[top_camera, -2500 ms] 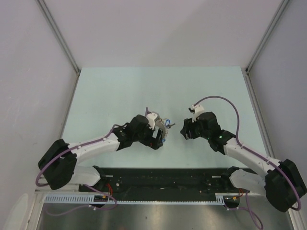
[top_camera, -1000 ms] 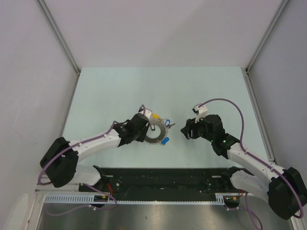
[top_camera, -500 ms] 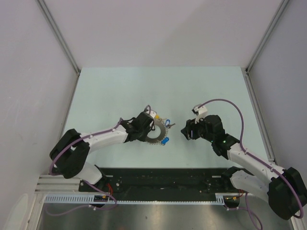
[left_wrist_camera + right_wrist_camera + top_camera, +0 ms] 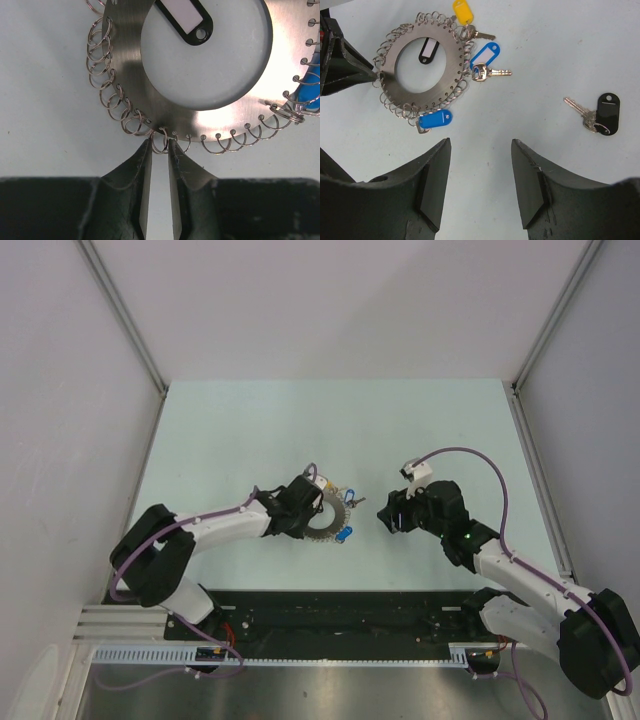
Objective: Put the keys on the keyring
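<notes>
The keyring [image 4: 325, 512] is a flat steel disc [image 4: 125, 75] with wire loops round its rim, lying on the table. My left gripper [image 4: 159, 145] has its fingertips closed in on one small loop at the rim; the loop fills the narrow gap. From the right wrist it shows as a black tip [image 4: 372, 75] at the ring [image 4: 450, 85]. At the rim lie a yellow-tagged key [image 4: 461, 11], a blue-tagged key [image 4: 485, 55] and a blue tag [image 4: 435, 120]. A black tag [image 4: 182, 20] lies in the hole. A black-tagged key [image 4: 607, 112] lies loose. My right gripper [image 4: 480, 142] is open and empty.
The pale green table [image 4: 250, 430] is walled by white panels on three sides. A black rail [image 4: 340, 612] runs along the near edge between the arm bases. The right arm's purple cable [image 4: 470, 455] arcs above its wrist.
The keyring, earlier half hidden under the left gripper, now lies flat. The left gripper came to its rim and narrowed its jaws on a loop. The right arm barely moved.
</notes>
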You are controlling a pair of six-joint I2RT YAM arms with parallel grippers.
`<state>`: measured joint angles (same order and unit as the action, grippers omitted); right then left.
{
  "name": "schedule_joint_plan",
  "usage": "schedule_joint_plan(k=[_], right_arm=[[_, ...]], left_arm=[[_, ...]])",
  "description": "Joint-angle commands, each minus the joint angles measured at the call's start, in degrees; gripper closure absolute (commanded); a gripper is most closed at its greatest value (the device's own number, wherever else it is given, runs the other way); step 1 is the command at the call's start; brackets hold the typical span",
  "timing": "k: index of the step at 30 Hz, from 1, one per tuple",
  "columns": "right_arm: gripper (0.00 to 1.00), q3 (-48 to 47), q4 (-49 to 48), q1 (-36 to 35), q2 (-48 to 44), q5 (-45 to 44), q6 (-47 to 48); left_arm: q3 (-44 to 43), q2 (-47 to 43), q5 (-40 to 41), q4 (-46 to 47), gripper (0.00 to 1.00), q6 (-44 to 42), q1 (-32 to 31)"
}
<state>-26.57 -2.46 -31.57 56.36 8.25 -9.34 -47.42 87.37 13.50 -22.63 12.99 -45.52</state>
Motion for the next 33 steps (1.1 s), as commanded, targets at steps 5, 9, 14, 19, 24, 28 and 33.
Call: schedule_joint_plan(k=[5,9,14,19,24,28,33], right_arm=[[0.44,0.02,-2.29,0.20,0.16,0.89,0.82],[0.44,0.11,-2.37,0.20,0.33,1.15,0.82],[0.44,0.20,-2.38,0.20,0.42,1.50,0.91],[0.44,0.20,-2.64,0.20,0.42,1.86,0.99],[0.45,0.20,-2.81,0.19,0.16,2.56,1.08],[0.45,0.20,-3.43,0.20,-0.37,3.26,1.08],[0.45,0.20,-3.96,0.20,-0.99,4.57,1.08]], left_arm=[[-2.59,1.13,0.74,0.31,0.81,-1.57,-0.10],[-2.85,2.01,0.92,0.05,0.82,-1.57,-0.10],[-2.85,2.54,1.18,-0.30,0.81,-1.48,-0.10],[-3.12,2.98,1.88,-1.10,0.82,-1.30,-0.10],[-3.47,1.23,2.24,-2.15,0.99,-1.30,-0.10],[-4.52,-1.50,2.67,-4.43,1.00,-2.00,-0.10],[-5.67,-6.06,1.62,-6.46,1.00,-3.06,-0.10]])
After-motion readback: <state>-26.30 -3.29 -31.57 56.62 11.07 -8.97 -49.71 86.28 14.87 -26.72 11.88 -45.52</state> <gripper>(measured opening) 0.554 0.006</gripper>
